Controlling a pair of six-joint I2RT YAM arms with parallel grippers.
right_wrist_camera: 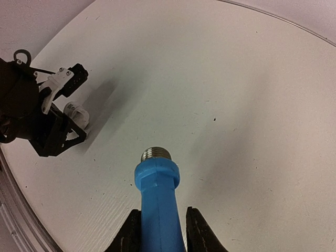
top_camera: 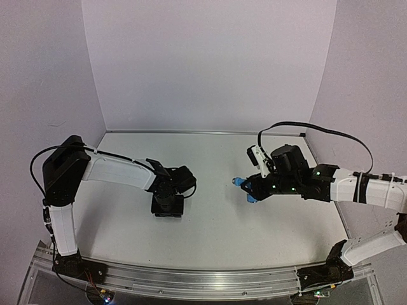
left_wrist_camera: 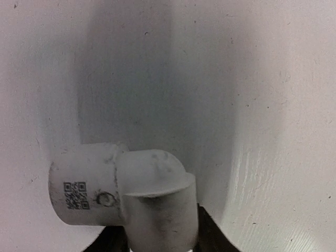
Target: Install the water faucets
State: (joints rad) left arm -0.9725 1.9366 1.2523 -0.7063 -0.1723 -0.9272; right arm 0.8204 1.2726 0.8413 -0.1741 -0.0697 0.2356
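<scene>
A bright-blue tap (right_wrist_camera: 157,205) with a silvery threaded end (right_wrist_camera: 156,153) sticks out forward from my right gripper (right_wrist_camera: 160,220), which is shut on its blue body. In the top view that gripper (top_camera: 245,187) hovers over the table right of centre, and the tap (top_camera: 250,197) points left. A white elbow pipe fitting (left_wrist_camera: 142,194) with a small QR label sits on the table between the black fingers of my left gripper (left_wrist_camera: 160,231), which press on both sides of its lower barrel. From above, the left gripper (top_camera: 167,206) points down and hides the fitting.
The white table (top_camera: 216,222) has pale walls behind it and on both sides. An aluminium rail (top_camera: 203,279) runs along the near edge with both arm bases on it. A black cable (top_camera: 318,130) loops above the right arm.
</scene>
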